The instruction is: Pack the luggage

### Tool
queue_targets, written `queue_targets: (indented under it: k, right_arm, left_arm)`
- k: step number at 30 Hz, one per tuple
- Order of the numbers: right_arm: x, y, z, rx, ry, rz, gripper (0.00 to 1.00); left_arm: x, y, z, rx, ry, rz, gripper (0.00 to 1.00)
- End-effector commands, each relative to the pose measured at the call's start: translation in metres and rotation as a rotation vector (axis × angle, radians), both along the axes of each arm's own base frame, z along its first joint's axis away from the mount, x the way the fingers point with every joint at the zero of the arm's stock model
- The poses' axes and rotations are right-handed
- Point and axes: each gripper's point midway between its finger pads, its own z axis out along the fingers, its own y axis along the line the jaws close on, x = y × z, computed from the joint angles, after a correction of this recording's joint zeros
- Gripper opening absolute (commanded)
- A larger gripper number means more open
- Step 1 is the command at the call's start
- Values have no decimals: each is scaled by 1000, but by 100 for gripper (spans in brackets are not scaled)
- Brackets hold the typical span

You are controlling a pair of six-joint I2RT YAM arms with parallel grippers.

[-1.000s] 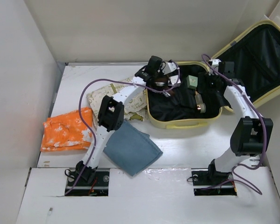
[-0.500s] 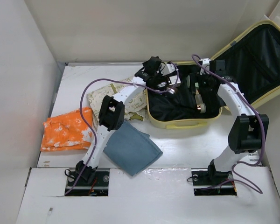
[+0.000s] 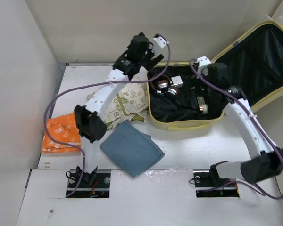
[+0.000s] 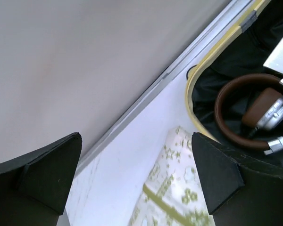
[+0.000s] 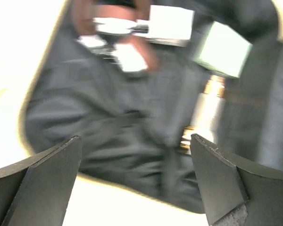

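- Luggage (image 3: 153, 115): far right of the table, lying open, lid (image 3: 259, 61) tilted up at its right side. Long axis unclear; the shell looks near-square from above.
- Inside, on the black lining: brown headphones (image 3: 161, 87), white box (image 3: 177, 80), pale green box (image 5: 223, 43), small bottle (image 3: 202, 105).
- Left gripper (image 4: 137, 181): jaws spread, empty, beside the luggage's left rim.
- Right gripper (image 5: 137, 181): jaws spread, empty, over the lining.

Left hand (image 4: 137, 176) lifted clear of the luggage (image 3: 186, 124), now empty, headphones (image 3: 162, 86) left inside, right arm stretched out.
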Motion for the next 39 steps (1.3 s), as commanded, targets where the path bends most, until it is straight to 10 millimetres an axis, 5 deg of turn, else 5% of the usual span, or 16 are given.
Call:
queue_targets:
  k: [1, 5, 6, 7, 9, 14, 21, 24, 26, 30, 34, 35, 37, 39]
  right_arm:
    - [-54, 51, -10, -3, 47, 122, 100]
    - [-116, 113, -51, -9, 176, 318, 100]
    - [-129, 127, -59, 9, 197, 368, 100]
    - [-151, 148, -70, 7, 230, 444, 100]
    - [-174, 162, -102, 5, 324, 467, 100]
    - [-193, 211, -140, 60, 406, 532, 100]
    - [-180, 226, -201, 67, 531, 341, 100]
    - [-189, 222, -235, 68, 624, 253, 100]
    - [-202, 226, -253, 77, 647, 260, 100]
    - [-234, 228, -284, 74, 714, 278, 98]
    - [-271, 251, -298, 142, 768, 347, 61]
    - [-280, 261, -298, 164, 770, 374, 38]
    - [-288, 264, -303, 175, 786, 367, 9]
    - [-294, 264, -304, 181, 795, 365, 0]
  left_arm:
    - [-49, 44, 33, -107, 111, 53, 100]
    - [-102, 69, 51, -123, 152, 41, 100]
    - [-112, 75, 39, -112, 186, 48, 100]
    - [-126, 83, 55, -138, 160, 48, 100]
    - [-136, 94, 53, -150, 170, 93, 100]
    - [-158, 124, 45, -246, 232, 159, 100]
    - [-188, 184, 32, -369, 297, 230, 100]
    - [-212, 188, 7, -377, 340, 223, 100]
    - [-237, 202, 17, -421, 293, 216, 100]
    - [-248, 218, 21, -456, 256, 250, 100]
    - [-253, 224, 31, -493, 250, 250, 100]
    - [-255, 227, 38, -499, 226, 256, 100]
    - [-255, 230, 43, -502, 212, 262, 100]
    - [-255, 232, 46, -501, 200, 269, 100]
